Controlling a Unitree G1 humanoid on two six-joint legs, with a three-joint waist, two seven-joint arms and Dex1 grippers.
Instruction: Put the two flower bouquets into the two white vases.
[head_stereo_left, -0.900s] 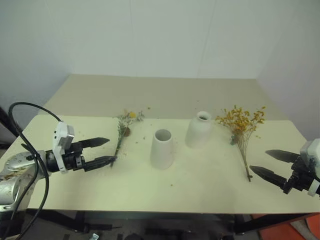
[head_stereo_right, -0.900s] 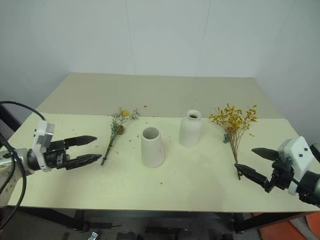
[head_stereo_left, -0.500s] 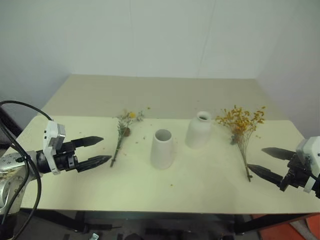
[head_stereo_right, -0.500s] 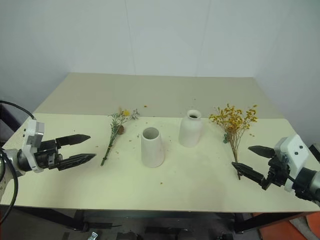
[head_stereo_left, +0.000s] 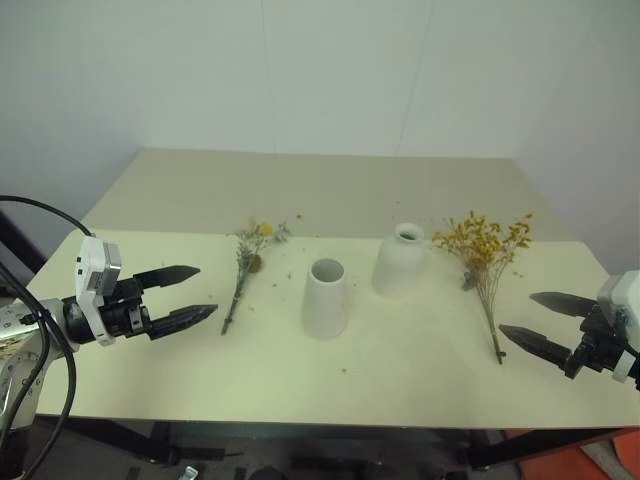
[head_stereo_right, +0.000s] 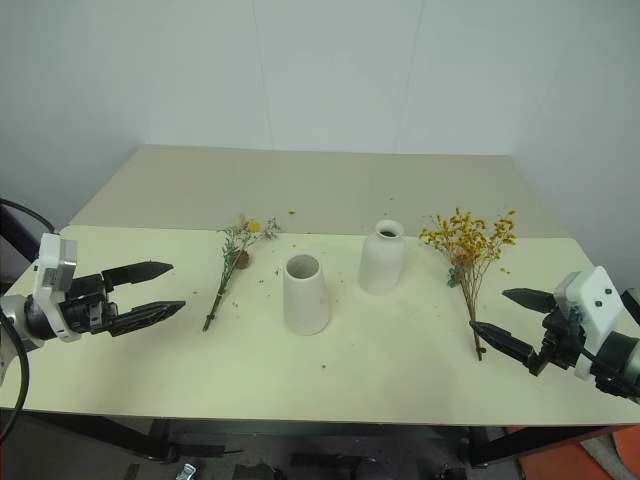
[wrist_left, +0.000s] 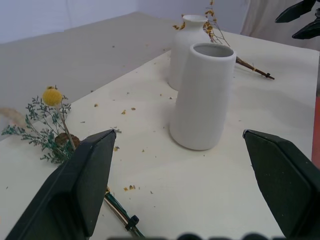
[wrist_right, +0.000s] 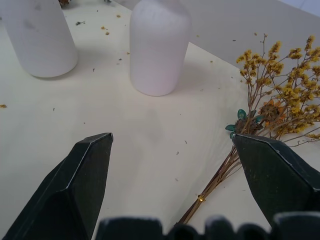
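I've drawn my left gripper (head_stereo_left: 190, 295) back toward nine o'clock off the grey-green sprig bunch (head_stereo_left: 243, 268), both sets of fingers wide open and empty, so neither bouquet is picked yet.

The two head views look forward and down from above the counter (head_stereo_left: 400, 375), taking in its whole width up to the wall. Each wrist view sits low and close, looking slantwise down between its own fingers (wrist_left: 85, 185). All four share the cone vase (head_stereo_right: 305, 293) and bottle vase (wrist_right: 159, 45).
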